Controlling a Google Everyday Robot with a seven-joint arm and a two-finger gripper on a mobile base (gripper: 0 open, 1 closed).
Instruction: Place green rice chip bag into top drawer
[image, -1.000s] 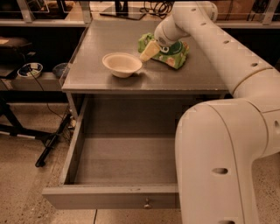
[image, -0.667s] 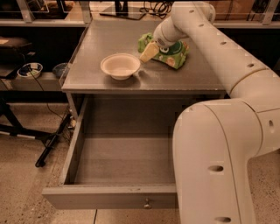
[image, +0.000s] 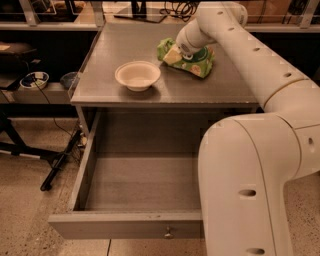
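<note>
Seen from above and in front: flat grey wooden cabinet top (image: 125, 42), with a crinkled bright green rice chip bag with white lettering (image: 199, 62) lying toward its back right, near a cream-white round bowl (image: 137, 75) but apart from it. Reaching in from the right, a thick white jointed robot arm (image: 260, 70), ending in a two-finger gripper (image: 172, 55) set down on the bag's left end and touching the green wrapper. Cannot tell whether parted or clamped on the bag. Compared with a second ago, almost nothing different: gripper at the same end of the bag, bag in the same spot and not lifted, bowl where it was. Below, a wide shallow grey wooden top drawer (image: 125, 225) pulled well out, with a small round metal knob (image: 168, 232) at the centre of its front panel, bag not yet inside. Judged from this: grasp probably being settled, with the lift, the carry forward and the lowering into the drawer all left to do
</note>
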